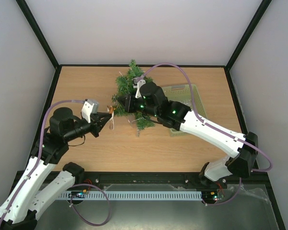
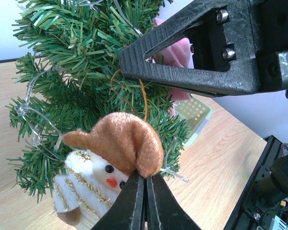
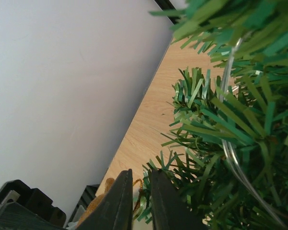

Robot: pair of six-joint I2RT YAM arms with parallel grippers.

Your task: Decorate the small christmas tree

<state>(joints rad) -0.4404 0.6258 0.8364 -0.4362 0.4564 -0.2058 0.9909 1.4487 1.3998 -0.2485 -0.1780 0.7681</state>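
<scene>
The small christmas tree (image 1: 130, 88) sits mid-table toward the back, apparently lying with its tip toward the far wall. Just to its left, the left gripper (image 2: 145, 184) pinches a plush ornament (image 2: 116, 143) by the hat. The right gripper (image 3: 140, 175) is nearer and reaches across the branches. Its fingers are almost together at the gold loop (image 2: 129, 98); whether they grip it, I can't tell.

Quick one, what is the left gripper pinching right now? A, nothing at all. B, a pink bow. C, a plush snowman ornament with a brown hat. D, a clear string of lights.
C: in the left wrist view the left gripper is closed on the brown hat of the snowman ornament, held just in front of the small christmas tree.
</scene>
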